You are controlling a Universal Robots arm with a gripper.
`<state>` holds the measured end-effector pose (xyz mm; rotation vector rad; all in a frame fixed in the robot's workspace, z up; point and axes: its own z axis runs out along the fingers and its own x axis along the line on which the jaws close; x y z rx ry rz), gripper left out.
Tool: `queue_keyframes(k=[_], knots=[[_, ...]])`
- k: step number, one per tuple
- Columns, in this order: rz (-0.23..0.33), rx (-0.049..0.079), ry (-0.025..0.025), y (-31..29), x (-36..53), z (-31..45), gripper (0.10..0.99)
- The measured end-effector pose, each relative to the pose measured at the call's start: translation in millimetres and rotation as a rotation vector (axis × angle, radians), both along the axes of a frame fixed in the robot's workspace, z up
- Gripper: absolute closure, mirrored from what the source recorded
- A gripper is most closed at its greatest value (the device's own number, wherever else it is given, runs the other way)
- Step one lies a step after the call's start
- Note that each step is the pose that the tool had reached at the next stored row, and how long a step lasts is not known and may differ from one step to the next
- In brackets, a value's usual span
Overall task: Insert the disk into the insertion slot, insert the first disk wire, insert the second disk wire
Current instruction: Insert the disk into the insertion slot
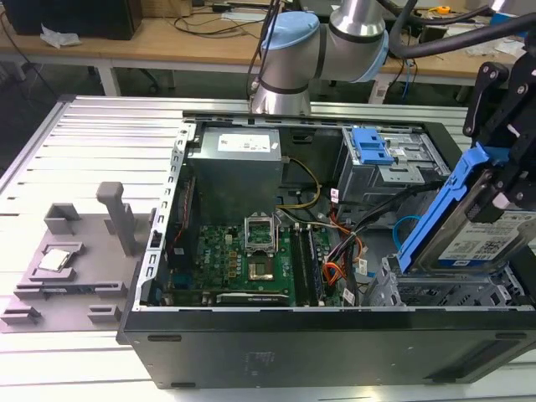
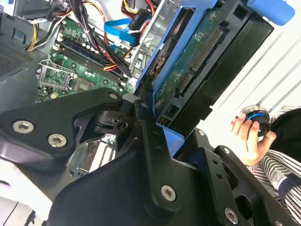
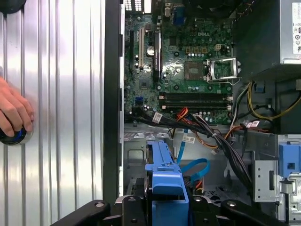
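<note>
the disk (image 1: 484,239) hangs tilted in my pincer (image 1: 502,188), which is part open and grips its blue frame. i see it just above the insertion slot (image 1: 452,293), at the exterior view's right end of the case (image 1: 276,356). the second disk wire (image 1: 406,226) loops just beside it, and the first disk wire (image 1: 335,272) lies nearer the motherboard (image 1: 239,255).

Mobo (image 1: 243,260), PSU (image 1: 237,172); grey jig (image 1: 75,261) on table (image 1: 92,142)

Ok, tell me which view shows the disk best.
The exterior view: the disk appears tilted, with its label face and blue carrier visible. The second wrist view shows its circuit-board underside close up; the first wrist view shows the carrier's edge.
</note>
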<state>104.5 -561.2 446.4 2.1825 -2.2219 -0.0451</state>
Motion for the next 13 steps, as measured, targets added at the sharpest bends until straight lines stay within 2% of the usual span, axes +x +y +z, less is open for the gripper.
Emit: queue_keyframes(k=[7, 10, 13], knots=[[0.000, 0.000, 0.0000, 6.5, 0.5, -11.3, 0.722], [0.000, 0.000, 0.0000, 6.8, 0.5, -17.3, 0.722], [0.000, 0.000, 0.0000, 6.8, 0.5, -26.4, 0.722]])
